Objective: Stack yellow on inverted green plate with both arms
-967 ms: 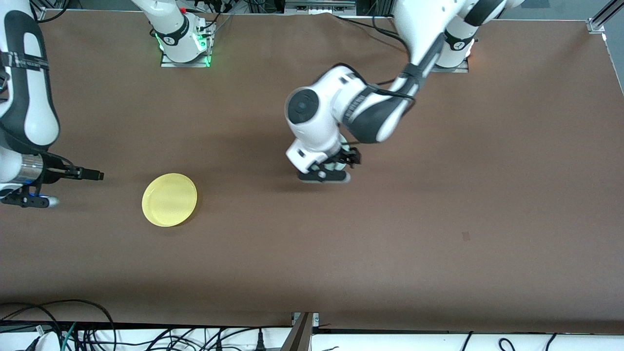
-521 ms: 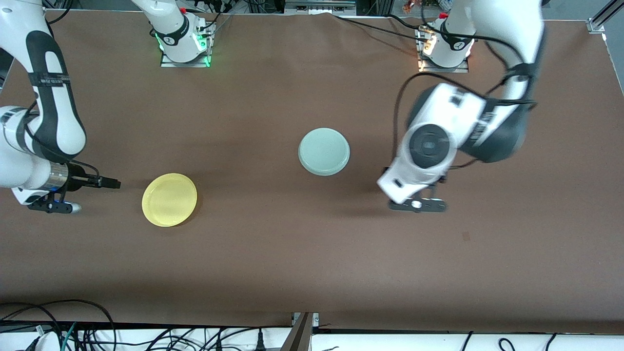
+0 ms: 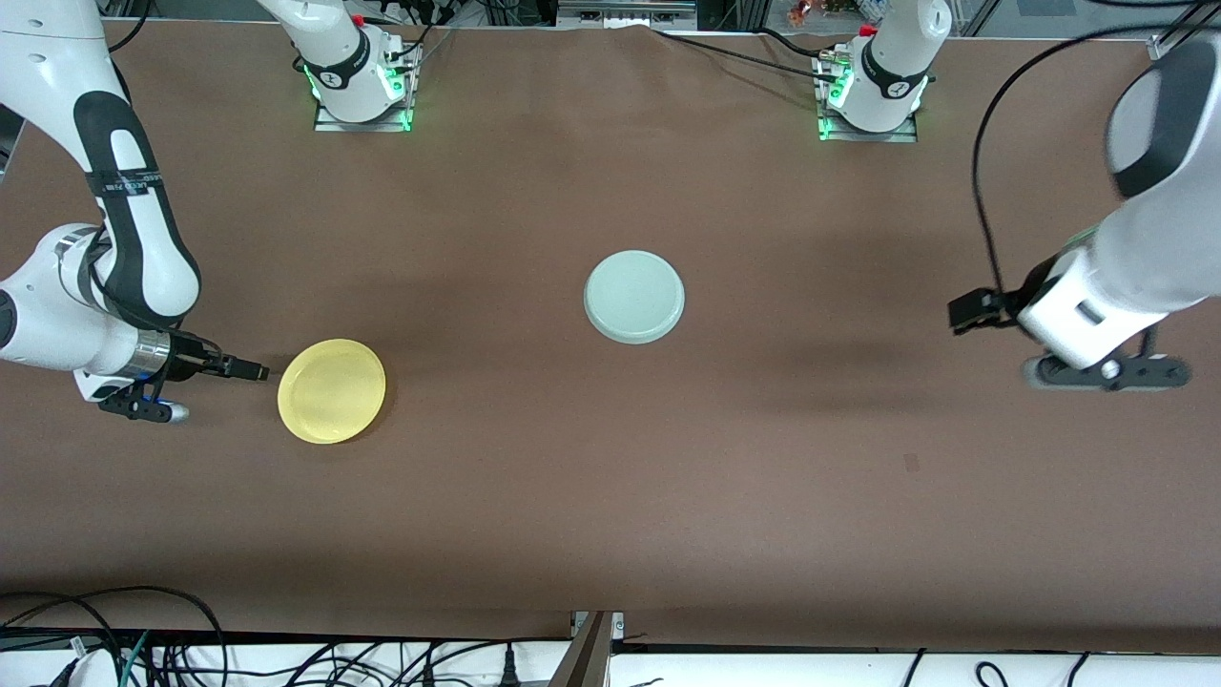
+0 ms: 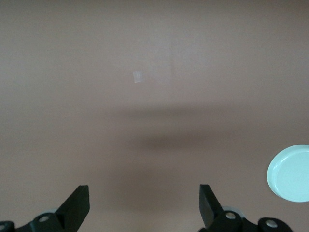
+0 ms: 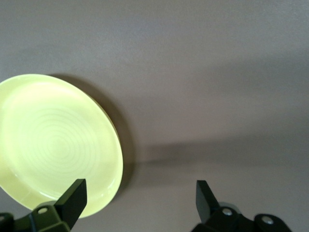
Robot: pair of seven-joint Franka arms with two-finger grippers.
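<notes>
The yellow plate [image 3: 331,391] lies rim up on the brown table toward the right arm's end. My right gripper [image 3: 250,368] is low beside it, open and empty. In the right wrist view the yellow plate [image 5: 55,145] lies in front of one finger [image 5: 75,199], and the gripper [image 5: 140,200] holds nothing. The green plate [image 3: 634,297] lies upside down mid-table, flat underside up. My left gripper [image 3: 973,311] is up over the left arm's end of the table, open and empty [image 4: 143,208]. The green plate [image 4: 291,174] shows at the edge of that view.
A small pale mark [image 3: 911,463] is on the tabletop nearer the front camera, also in the left wrist view [image 4: 137,76]. The arm bases [image 3: 361,81] [image 3: 870,91] stand along the table's top edge. Cables [image 3: 143,639] run past the front edge.
The left gripper let go of the green plate, which now lies inverted mid-table, and swung away to its own end. The right gripper moved closer to the yellow plate.
</notes>
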